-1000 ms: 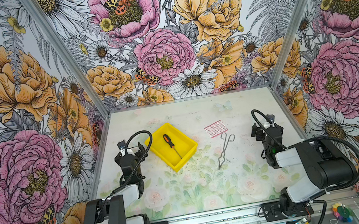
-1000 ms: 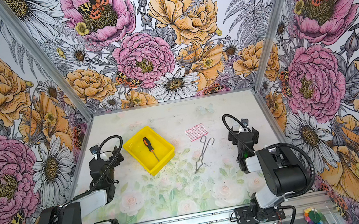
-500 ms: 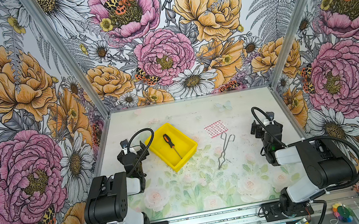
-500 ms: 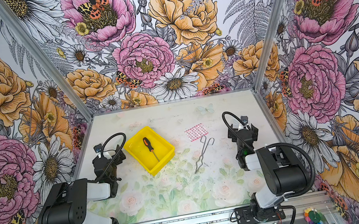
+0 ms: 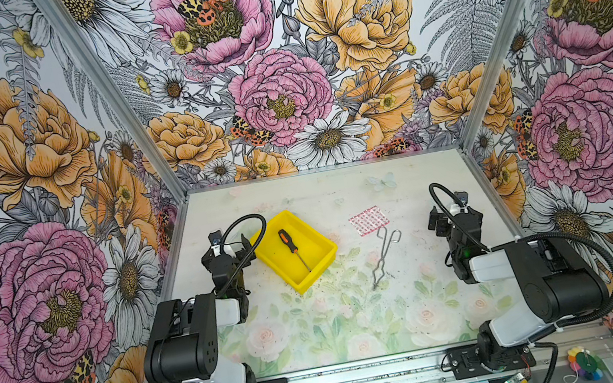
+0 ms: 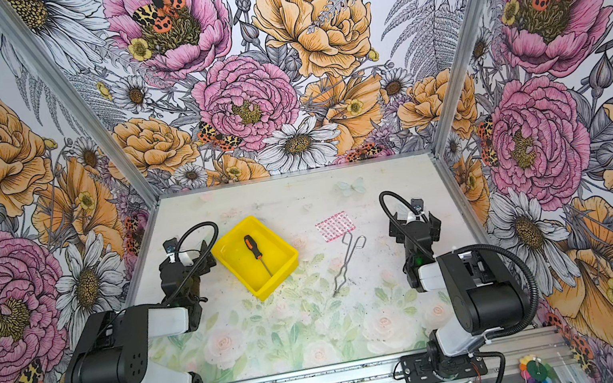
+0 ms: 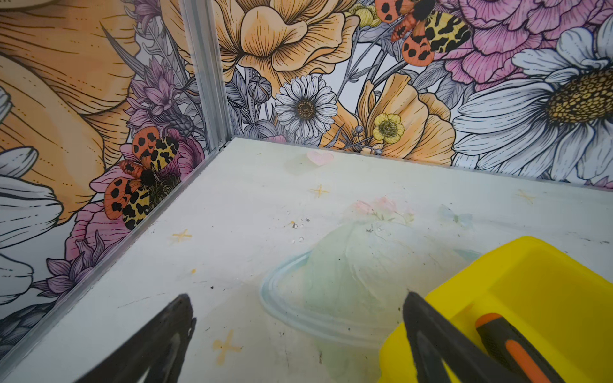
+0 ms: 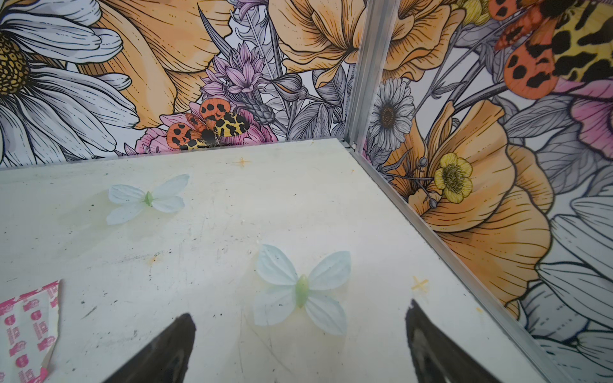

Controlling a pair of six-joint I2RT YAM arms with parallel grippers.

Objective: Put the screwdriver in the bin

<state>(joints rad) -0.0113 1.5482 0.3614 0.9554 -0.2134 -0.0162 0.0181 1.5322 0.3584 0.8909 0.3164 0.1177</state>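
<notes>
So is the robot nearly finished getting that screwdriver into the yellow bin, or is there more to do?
Done: the screwdriver lies inside the bin, nothing gripping it. In hand: nothing; the left gripper stands open beside the bin, the right gripper open, well away. Left: nothing visible, except perhaps pulling back.

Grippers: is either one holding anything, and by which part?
Nothing is held. The left gripper and the right gripper both stand open and empty; the screwdriver lies loose in the bin.
</notes>
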